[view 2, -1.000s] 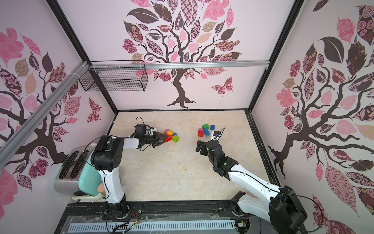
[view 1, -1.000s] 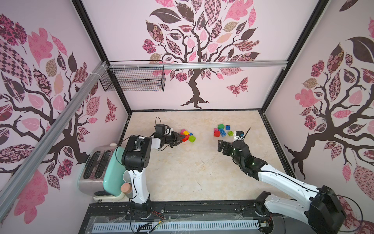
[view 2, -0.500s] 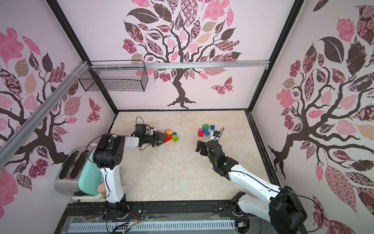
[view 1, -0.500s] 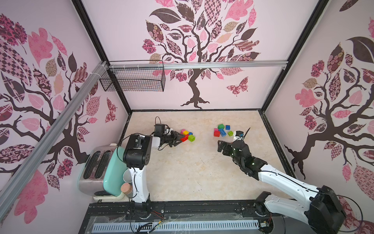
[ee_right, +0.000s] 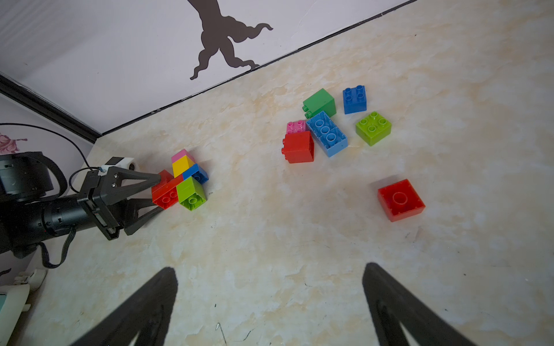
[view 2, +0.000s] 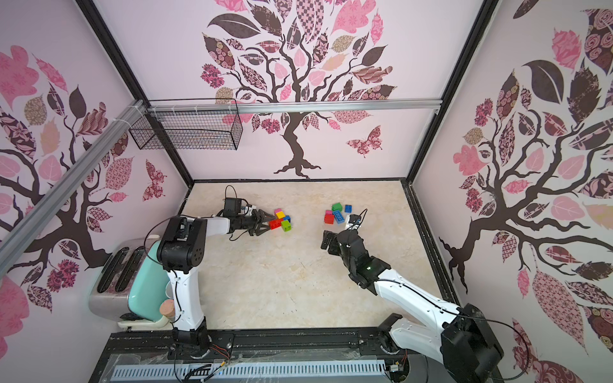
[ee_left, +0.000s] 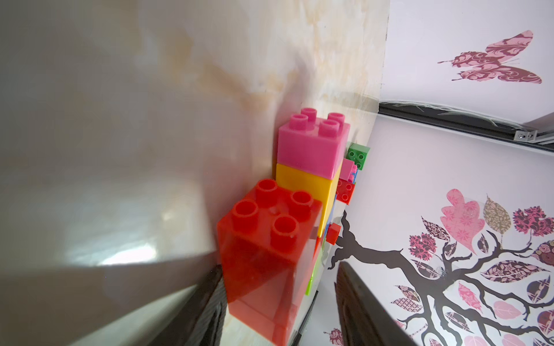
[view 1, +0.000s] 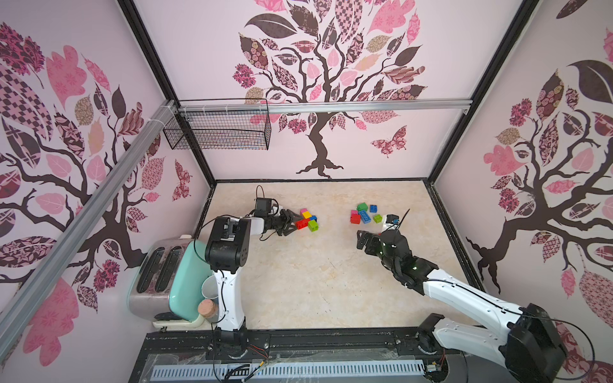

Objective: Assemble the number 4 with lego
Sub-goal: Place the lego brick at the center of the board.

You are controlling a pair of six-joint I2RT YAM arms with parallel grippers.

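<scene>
A joined lego cluster (view 1: 306, 219) lies at the left back of the table: pink (ee_left: 311, 146) on yellow (ee_left: 302, 185), with blue (ee_right: 196, 173), lime (ee_right: 192, 193) and a red brick (ee_left: 263, 239). My left gripper (view 1: 295, 224) lies low beside it and is open. The red brick sits between its fingers: one finger rests against it, the other stands clear. Loose lego (view 1: 364, 214) lies to the right: green (ee_right: 319, 103), blue (ee_right: 354, 99), lime (ee_right: 373, 128), a long blue one (ee_right: 326, 133), red (ee_right: 299, 146) and pink (ee_right: 296, 126). A flat red brick (ee_right: 401, 200) lies nearer. My right gripper (ee_right: 269, 267) hovers open and empty.
A steel toaster (view 1: 156, 275) with mint sides and a corked cup stands off the table's left front. A wire basket (view 1: 219, 132) hangs on the back left rail. Black frame edges (view 1: 318, 180) border the marbled table (view 1: 315, 282).
My left gripper's jaws have spread apart from the red brick, which stays on the cluster. The left arm has shifted slightly. The right gripper is as before.
</scene>
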